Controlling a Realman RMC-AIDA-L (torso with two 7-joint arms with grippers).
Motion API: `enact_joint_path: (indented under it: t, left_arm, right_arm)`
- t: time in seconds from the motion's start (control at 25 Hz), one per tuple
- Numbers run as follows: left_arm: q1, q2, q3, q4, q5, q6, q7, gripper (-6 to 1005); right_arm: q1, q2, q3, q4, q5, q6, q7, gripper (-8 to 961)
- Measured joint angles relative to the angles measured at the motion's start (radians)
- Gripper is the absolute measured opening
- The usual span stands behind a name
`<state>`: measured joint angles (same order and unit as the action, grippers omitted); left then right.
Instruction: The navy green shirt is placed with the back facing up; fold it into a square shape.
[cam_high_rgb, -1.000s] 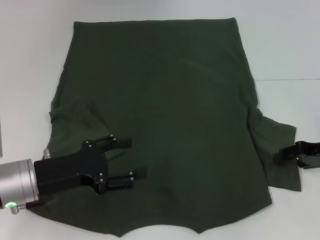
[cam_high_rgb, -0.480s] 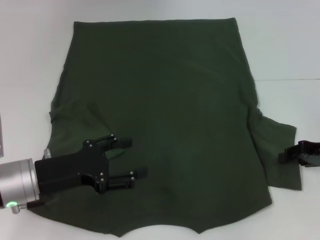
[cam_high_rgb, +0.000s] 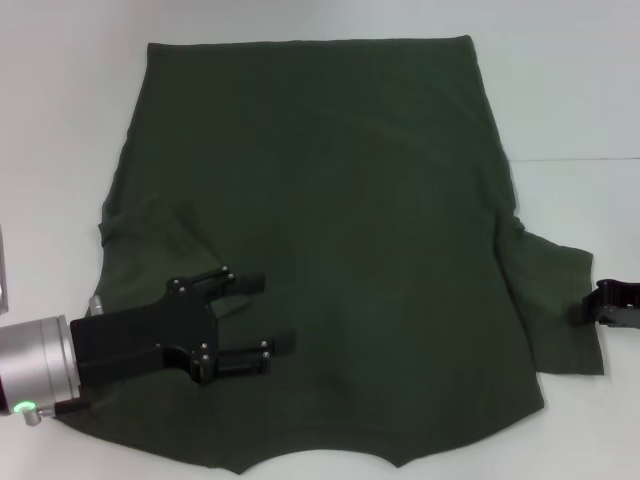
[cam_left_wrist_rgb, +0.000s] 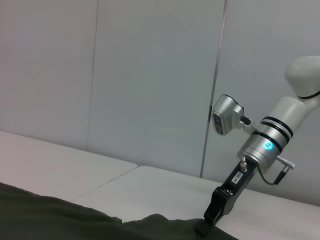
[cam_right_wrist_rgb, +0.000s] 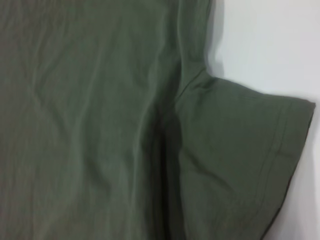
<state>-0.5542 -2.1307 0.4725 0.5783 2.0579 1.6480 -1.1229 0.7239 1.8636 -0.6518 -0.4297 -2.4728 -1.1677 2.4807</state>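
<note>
While lying flat and back up across the white table (cam_high_rgb: 590, 90), large dark olive-green soft cotton shirt (cam_high_rgb: 330, 200) awaiting its next fold. Hovering wide open over the near-left sleeve, black left gripper (cam_high_rgb: 270, 315); sitting at the right sleeve's hem, black right gripper (cam_high_rgb: 600, 305), jaws impossible to judge. Best pinching hem edges only, lifting evenly.

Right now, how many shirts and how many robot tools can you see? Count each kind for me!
Shirt: 1
Tools: 2, the left tool over the shirt, the right tool at its sleeve edge
Total: 3
</note>
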Motion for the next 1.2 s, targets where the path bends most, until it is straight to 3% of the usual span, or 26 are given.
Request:
enact_joint_path:
  t: [0.12,0.32,0.6,1.2]
  left_arm:
    - [0.000,0.000,0.000,0.000,0.000,0.000,0.000,858]
    - [0.000,0.000,0.000,0.000,-0.003,0.004,-0.001,858]
    - [0.001,0.002,-0.002,0.000,-0.004,0.007,-0.010,858]
    - [0.003,0.003,-0.008,0.008,-0.006,0.020,-0.037,858]
  right_arm:
    - [-0.002,-0.005,0.000,-0.006,0.000,-0.002,0.000,85]
    - [-0.015,-0.017,0.002,-0.062,0.001,-0.022,-0.005,15]
    - [-0.026,-0.040,0.009,-0.148,0.003,-0.071,-0.054,34]
    - [-0.013,-0.051,0.014,-0.260,-0.029,-0.051,-0.130,74]
